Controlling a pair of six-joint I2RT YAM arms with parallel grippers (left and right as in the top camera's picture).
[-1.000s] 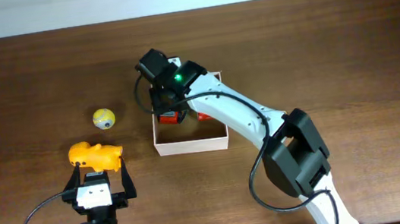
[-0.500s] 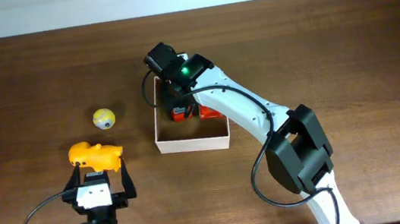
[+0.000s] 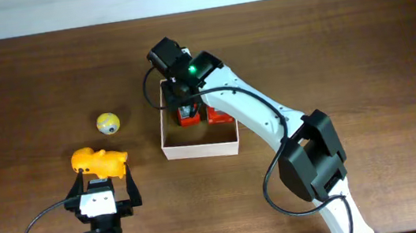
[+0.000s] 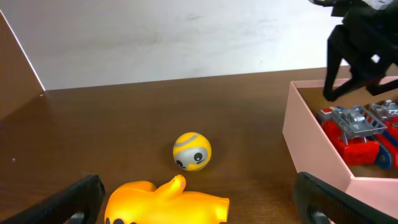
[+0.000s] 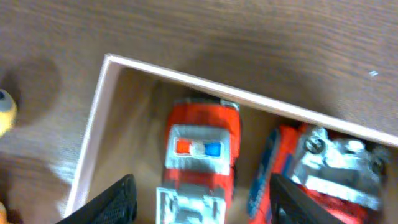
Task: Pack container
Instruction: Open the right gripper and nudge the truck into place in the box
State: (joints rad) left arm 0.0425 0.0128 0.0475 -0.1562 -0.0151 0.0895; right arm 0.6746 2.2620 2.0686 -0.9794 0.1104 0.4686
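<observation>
The left gripper (image 4: 202,196) gapes wide in front of a yellow animal toy (image 3: 100,161) and a yellow ball (image 3: 108,124), both unpacked. Mid-table, the container (image 3: 200,150) now holds a red fire truck (image 5: 202,155) beside another red vehicle (image 5: 323,165). Having just released the truck, the right gripper (image 5: 202,202) hangs above it, jaws apart.

Yellow ball (image 4: 192,151) behind orange toy (image 4: 166,202), red toy trucks (image 4: 356,132) inside container (image 4: 311,140) at right

Container: far half crowded, near half free.
A red fire truck (image 3: 186,117), a second red toy (image 3: 216,117) and the right pincer (image 3: 181,102) above them fill the container's (image 3: 200,152) far end. A yellow toy (image 3: 100,161) blocks the left pincer (image 3: 105,181), with a yellow ball (image 3: 108,123) beyond it and open table (image 3: 14,92) around them.
</observation>
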